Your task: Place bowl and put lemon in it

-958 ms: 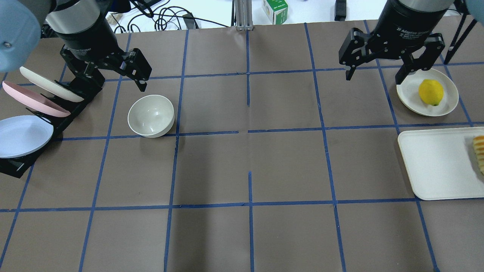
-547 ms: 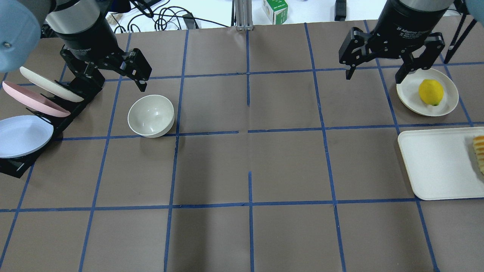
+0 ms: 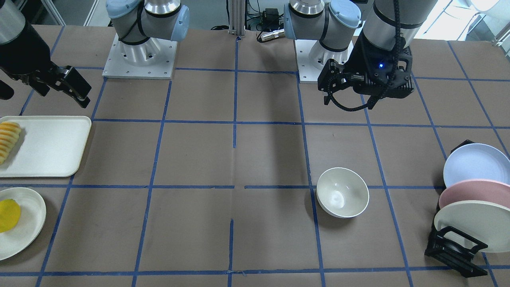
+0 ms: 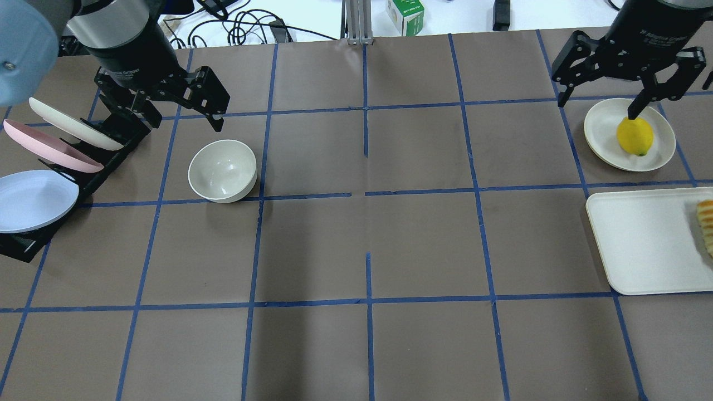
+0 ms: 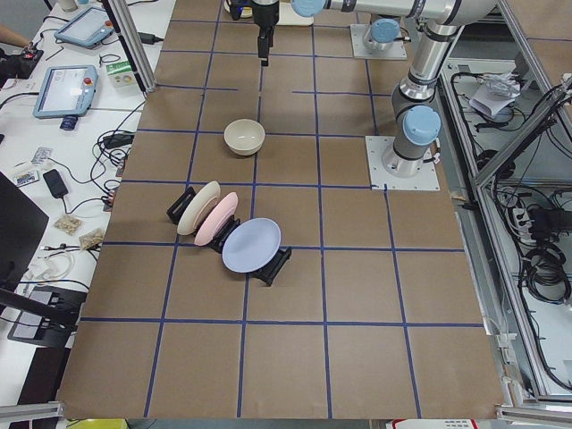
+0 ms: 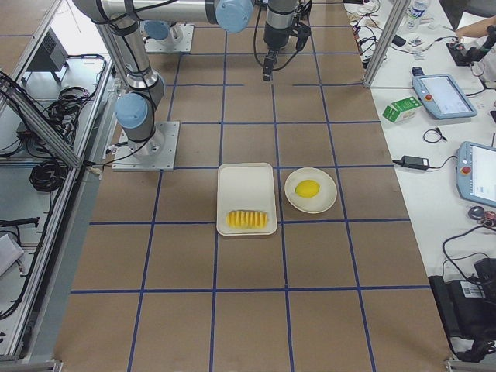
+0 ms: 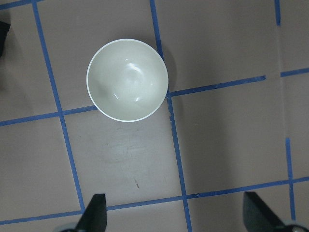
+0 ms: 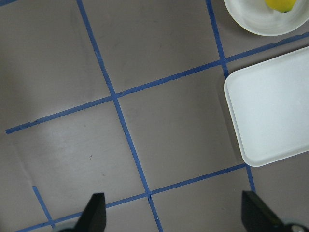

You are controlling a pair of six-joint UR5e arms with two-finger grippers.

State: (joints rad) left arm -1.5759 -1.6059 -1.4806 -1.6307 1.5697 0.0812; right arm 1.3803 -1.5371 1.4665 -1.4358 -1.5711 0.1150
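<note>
The cream-white bowl (image 4: 223,170) stands upright and empty on the brown table, left of centre; it also shows in the front view (image 3: 342,192) and in the left wrist view (image 7: 127,79). The lemon (image 4: 635,136) lies on a flat cream plate (image 4: 599,133) at the right; the right wrist view shows only its edge (image 8: 280,4). My left gripper (image 4: 165,111) is open and empty, raised behind the bowl. My right gripper (image 4: 596,108) is open and empty, raised high over the table, not over the plate, one fingertip in line with the lemon.
A cream tray (image 4: 646,239) with ridged sliced food (image 4: 706,225) lies in front of the lemon's plate. A black rack with three pastel plates (image 4: 39,167) stands left of the bowl, well below the left gripper. A green box (image 4: 405,14) sits beyond the table's back edge.
My right gripper has moved to the right, still high over the table and not over the plate. My left gripper has shifted slightly. Bowl and lemon have not moved.
</note>
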